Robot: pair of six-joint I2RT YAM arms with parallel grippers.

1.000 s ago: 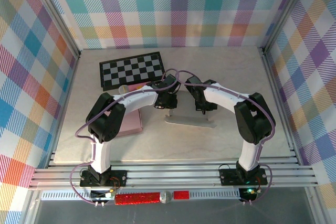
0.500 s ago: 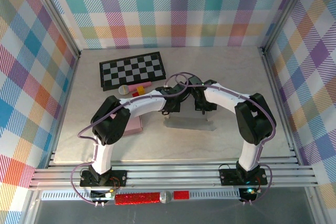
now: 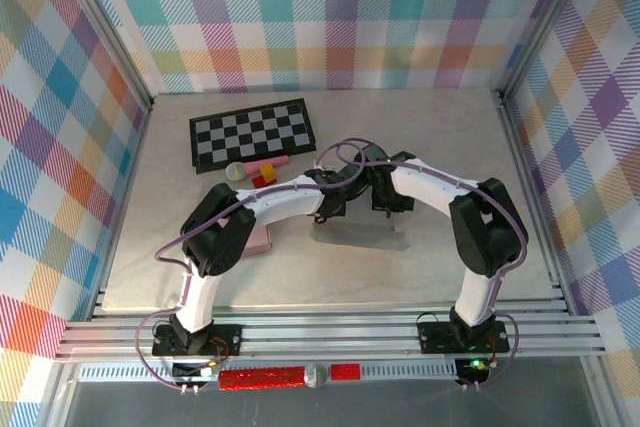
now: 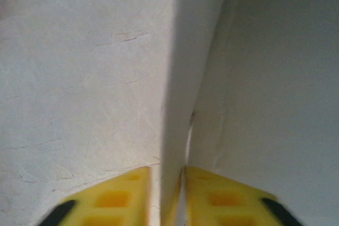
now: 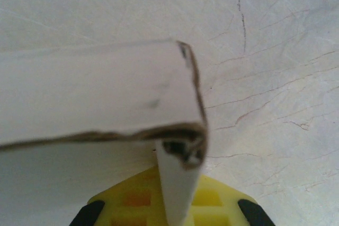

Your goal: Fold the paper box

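**Paper box partly raised, most folding left to do**

Pale marble-look table (image 3: 450, 147) across the middle of the top view, with a black-and-white checkerboard (image 3: 252, 133) at upper left. Paper box (image 3: 365, 237) at centre frame, just below where the two arms meet, looking from above like a low white sheet lying mostly flat. Flat pink item (image 3: 258, 237) left of centre, partly under the left arm and well apart from the box.

Judged early in the task. One panel stands upright in the left wrist view, meeting a second white wall at a crease. A thick, brown-edged strip curls over at its corner in the right wrist view. No closed box shape anywhere, so most walls and flaps probably need raising and tucking.

Left gripper (image 3: 335, 205) at the box's upper left edge. Seen close, yellow fingers (image 4: 114, 197) straddling the thin upright panel at bottom centre, with only a narrow gap. Jaws not pressing on it; cannot tell whether just released.

Right gripper (image 3: 385, 202) just beside it, at the box's right edge. Jaws pressed together, pinching a thin white flap of the box rising from between the pads (image 5: 209, 197) at bottom centre.
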